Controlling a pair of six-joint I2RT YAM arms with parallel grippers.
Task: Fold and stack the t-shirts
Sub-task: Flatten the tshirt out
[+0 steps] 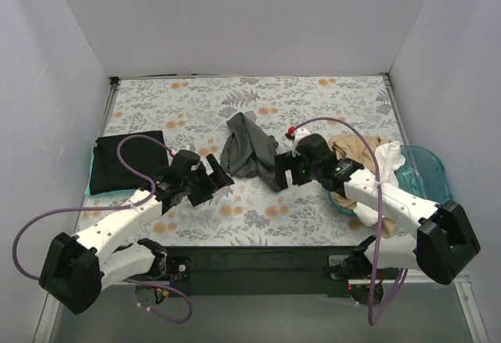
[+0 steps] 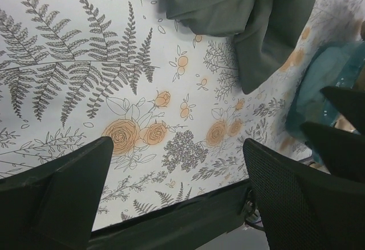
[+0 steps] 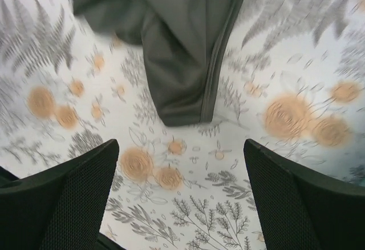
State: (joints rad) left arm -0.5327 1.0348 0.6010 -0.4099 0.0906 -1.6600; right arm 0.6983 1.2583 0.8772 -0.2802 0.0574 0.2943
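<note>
A crumpled dark grey t-shirt [image 1: 246,151] lies in a heap at the middle of the table; it shows at the top of the left wrist view [image 2: 251,16] and of the right wrist view [image 3: 182,44]. A folded black t-shirt [image 1: 125,160] lies at the left edge. Tan [image 1: 360,151] and white [image 1: 389,157] t-shirts sit bunched on the teal tub [image 1: 427,172] at the right. My left gripper [image 1: 221,179] is open and empty just left of the grey shirt. My right gripper [image 1: 279,180] is open and empty at the shirt's lower right corner.
The floral table covering [image 1: 313,100] lies under everything. The teal tub also shows at the right of the left wrist view [image 2: 322,84]. The table's dark front edge [image 1: 258,253] runs just below both grippers. White walls close the left, back and right sides.
</note>
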